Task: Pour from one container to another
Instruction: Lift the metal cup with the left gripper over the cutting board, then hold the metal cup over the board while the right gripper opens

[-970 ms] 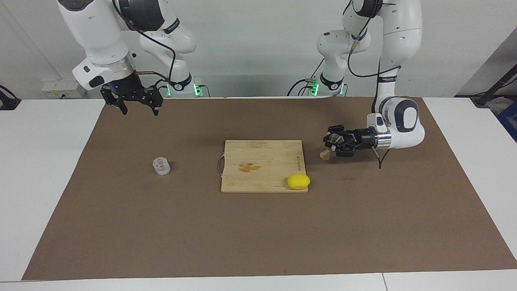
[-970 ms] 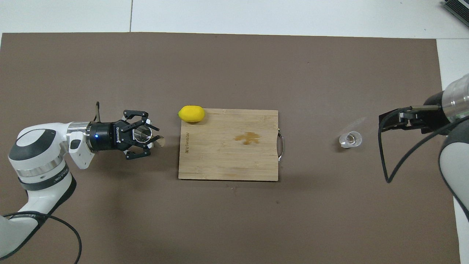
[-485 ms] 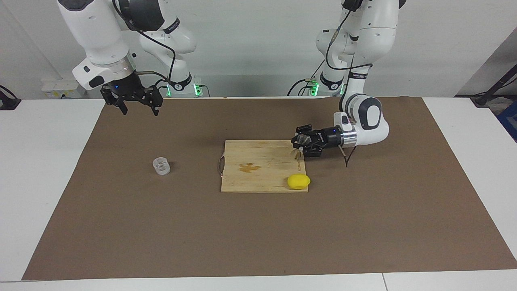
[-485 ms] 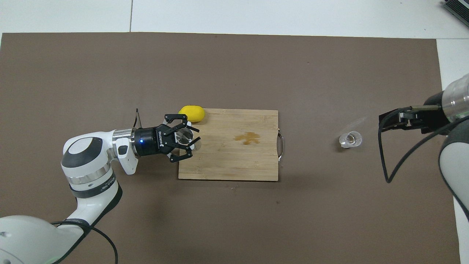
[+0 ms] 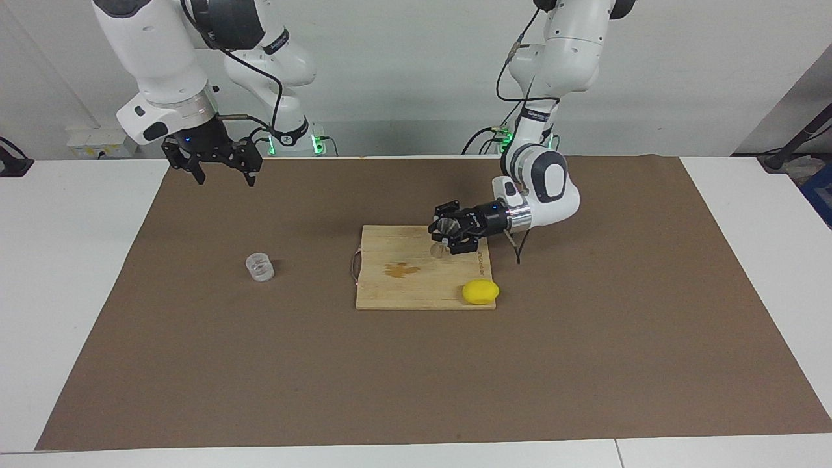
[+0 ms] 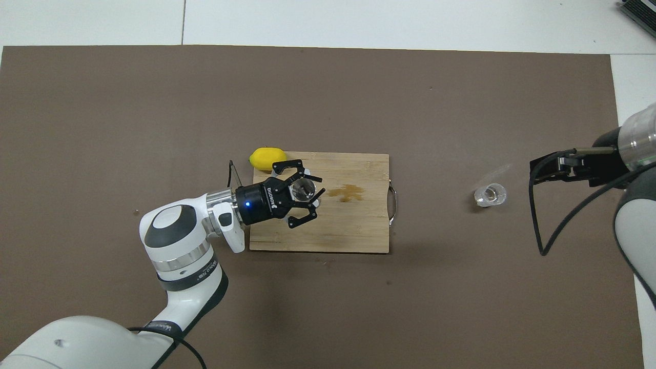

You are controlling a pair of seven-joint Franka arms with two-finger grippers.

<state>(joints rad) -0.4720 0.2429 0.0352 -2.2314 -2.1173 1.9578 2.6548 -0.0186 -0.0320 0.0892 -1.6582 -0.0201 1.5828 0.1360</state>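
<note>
Item: left tool (image 5: 448, 235), pinching the metal jigger (image 6: 304, 188), raised over the cutting board (image 5: 403, 289), in the overhead view at the 9 o'clock part of the board.
Item: glass cup (image 5: 260, 267), standing alone on the brown mat (image 5: 416, 390) toward the right arm's end of the table, at 3 o'clock from the board in that view.
Item: right tool (image 5: 221, 170), fingers spread, holding nothing, waiting in the air above the mat.
Item: lemon (image 5: 480, 292) at the board's corner.
Risk, as judged: the jigger is a smooth double cone; it may slip or tip when set down, and a poorly aligned pour from the cup would spill.
</note>
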